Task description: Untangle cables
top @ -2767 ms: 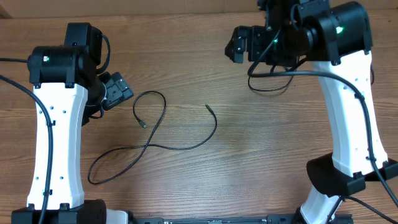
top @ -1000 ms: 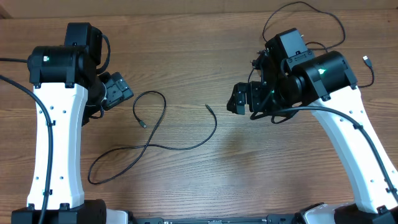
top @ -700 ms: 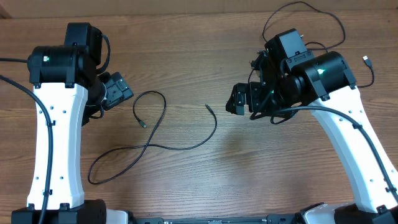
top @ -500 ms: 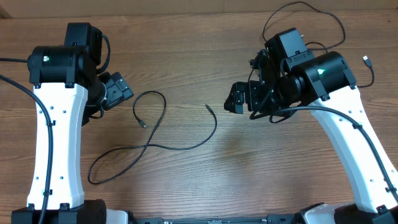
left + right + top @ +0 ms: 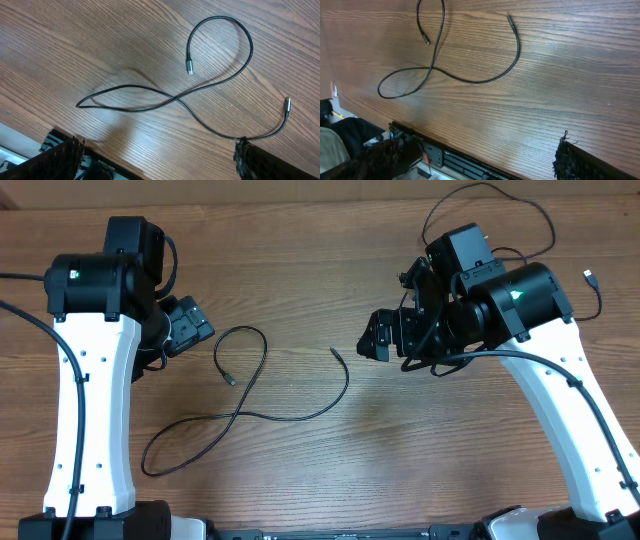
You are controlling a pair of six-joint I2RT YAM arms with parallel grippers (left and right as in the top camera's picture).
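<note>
tabletop [image 5: 300, 270] of brown wood is carrying two thin black cables. first cable [image 5: 238, 413] is lying left of centre and crossing over itself once, making two loose loops. its long axis is running from the near left up toward the middle. its silvery plug [image 5: 189, 67] is resting inside the upper loop. its other free end [image 5: 334, 351] is pointing up and left, away from the right pincer [image 5: 370, 345], which is hovering just beside that end, on its right, spread wide and holding nothing. left pincer [image 5: 192, 328] is also gaping wide and empty, sitting near the upper loop but apart from it. judging by this, the right arm is the nearer one to the free end, and the left arm is nearer the plug. second cable [image 5: 590, 277] is lying at the far right behind the right arm. the arm is hiding part of it, so whether it is knotted cannot be told. in both wrist views only the dark finger edges are showing at the bottom corners.
</note>
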